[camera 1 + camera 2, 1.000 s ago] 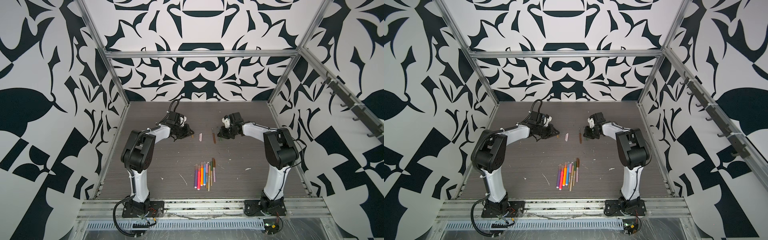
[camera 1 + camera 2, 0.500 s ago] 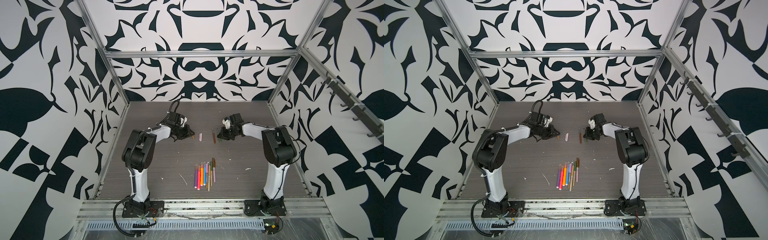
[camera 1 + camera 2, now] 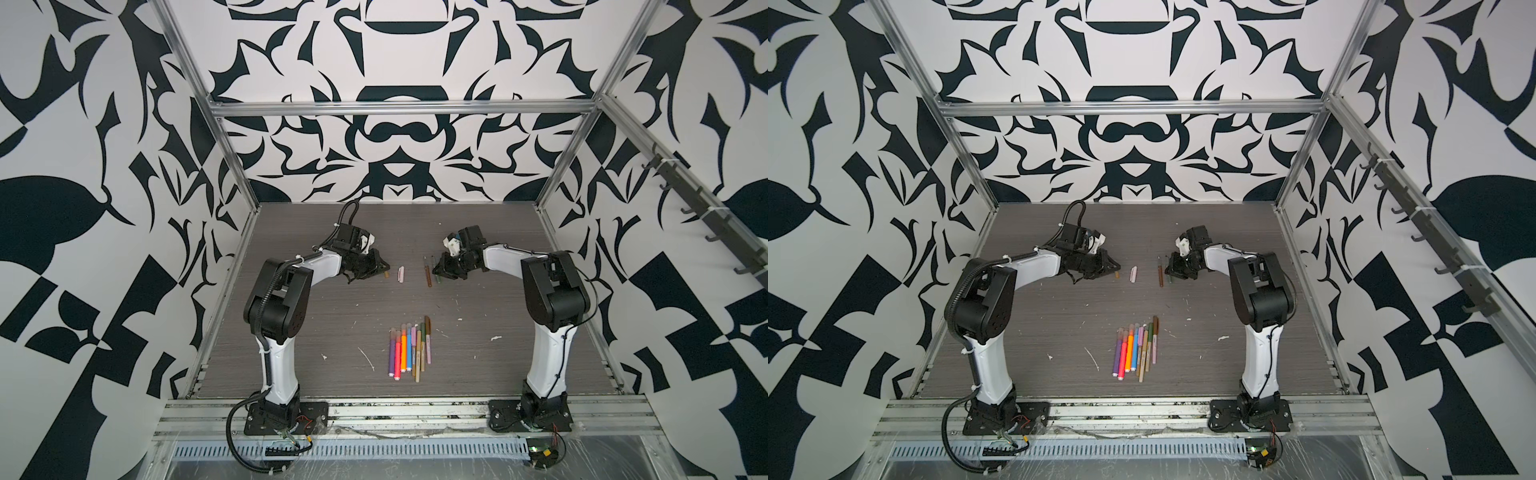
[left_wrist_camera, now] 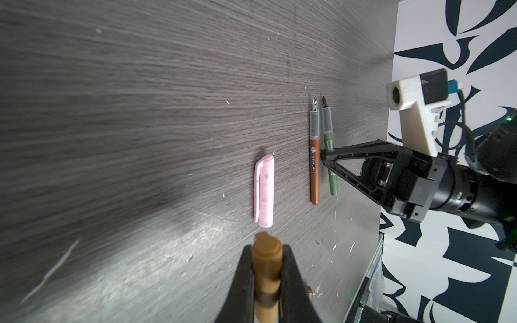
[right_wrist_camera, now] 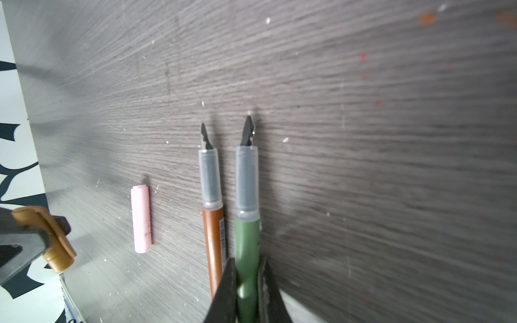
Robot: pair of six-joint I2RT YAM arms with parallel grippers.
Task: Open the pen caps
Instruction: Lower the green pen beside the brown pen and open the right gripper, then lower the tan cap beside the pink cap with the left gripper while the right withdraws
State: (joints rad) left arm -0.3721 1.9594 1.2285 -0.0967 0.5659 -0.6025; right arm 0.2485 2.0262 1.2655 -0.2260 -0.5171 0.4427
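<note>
My left gripper (image 4: 267,251) is shut on a tan pen cap (image 4: 265,246) with a clip, held low over the table; both top views show it too (image 3: 384,271) (image 3: 1115,269). A pink pen cap (image 4: 264,193) (image 3: 401,274) lies loose just ahead of it. Beyond that lie two uncapped pens side by side, a brown pen (image 5: 214,229) (image 3: 427,276) and an olive-green pen (image 5: 246,235) (image 4: 328,131), nibs bare. My right gripper (image 5: 247,261) (image 3: 438,272) is shut on the green pen's barrel, which rests on the table.
A row of several capped pens (image 3: 409,349) (image 3: 1136,349) lies at the middle front of the grey wood table (image 3: 332,316). Patterned walls and metal frame rails close in the table's sides and back. White specks dot the surface.
The right arm has shifted slightly left, its gripper staying at the two pens. The left gripper keeps the tan cap in about the same place.
</note>
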